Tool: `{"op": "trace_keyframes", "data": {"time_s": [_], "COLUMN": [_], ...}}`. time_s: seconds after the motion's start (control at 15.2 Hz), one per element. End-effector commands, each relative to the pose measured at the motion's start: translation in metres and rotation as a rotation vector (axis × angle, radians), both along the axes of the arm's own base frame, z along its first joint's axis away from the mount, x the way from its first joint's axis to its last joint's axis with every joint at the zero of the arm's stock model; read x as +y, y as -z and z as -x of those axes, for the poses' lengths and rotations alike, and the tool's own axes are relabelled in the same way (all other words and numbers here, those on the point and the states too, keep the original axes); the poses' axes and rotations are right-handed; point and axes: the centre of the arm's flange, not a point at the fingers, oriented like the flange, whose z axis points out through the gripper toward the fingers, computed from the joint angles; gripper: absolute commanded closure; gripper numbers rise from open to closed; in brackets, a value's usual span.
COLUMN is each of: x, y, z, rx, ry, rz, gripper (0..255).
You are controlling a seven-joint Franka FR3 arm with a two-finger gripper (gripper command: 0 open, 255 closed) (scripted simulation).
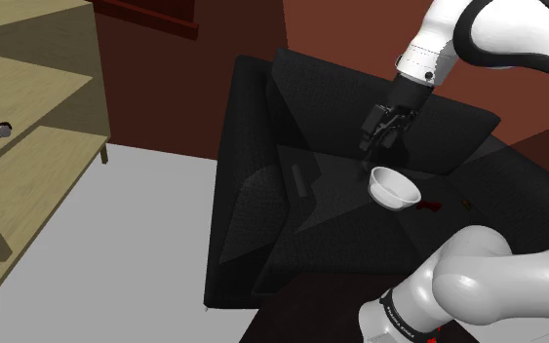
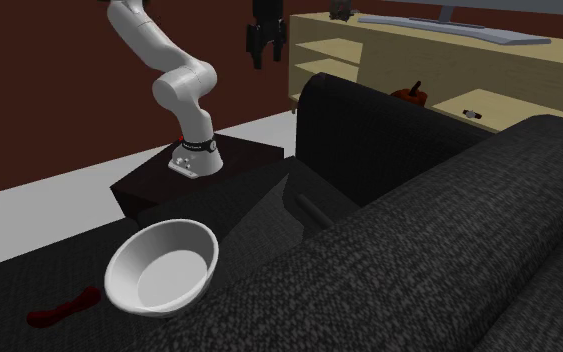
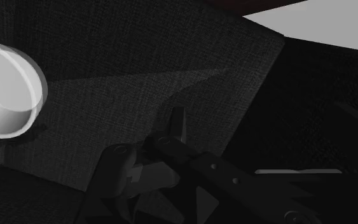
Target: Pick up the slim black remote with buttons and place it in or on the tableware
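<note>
Sofa (image 1: 262, 224), black and coarse-woven, takes up the middle of the shoulder view. The remote (image 1: 295, 179) lies flat on its seat, just left of centre, a slim dark bar hard to tell from the fabric. The bowl (image 1: 394, 185), white, sits upright on the same seat to the right of the remote and apart from it. Its mouth faces up, so it can take the remote from above. A small red thing (image 1: 428, 206) lies just right of the bowl. The hand (image 1: 372, 146) hangs above and a little left of the bowl, clear of the seat and carrying nothing. At far left a pale shelf (image 1: 38, 156) bears a small dark object too small to name.

In the second exterior view the hand (image 2: 266, 60) is at the top, left of centre, high over the sofa. Its two fingers stand apart with nothing between them, which I judge suits an approach to a remote not yet grasped. The bowl (image 2: 161, 266) is at lower left. The remote (image 2: 314, 210) lies right of centre on the seat near the backrest, flat, so the fingers would best close across its narrow width.

In the wrist view the bowl (image 3: 6, 95) shows at the left edge, with seat fabric spreading beyond the hand's dark parts.
</note>
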Motion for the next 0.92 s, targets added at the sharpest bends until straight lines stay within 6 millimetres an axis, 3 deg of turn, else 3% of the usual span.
{"op": "trace_keyframes", "data": {"time_s": [0.0, 0.86], "x": [0.0, -0.064], "y": [0.0, 0.125], "z": [0.0, -0.113], "rx": [0.0, 0.063], "ry": [0.0, 0.177], "rz": [0.0, -0.036], "gripper": [0, 0]}}
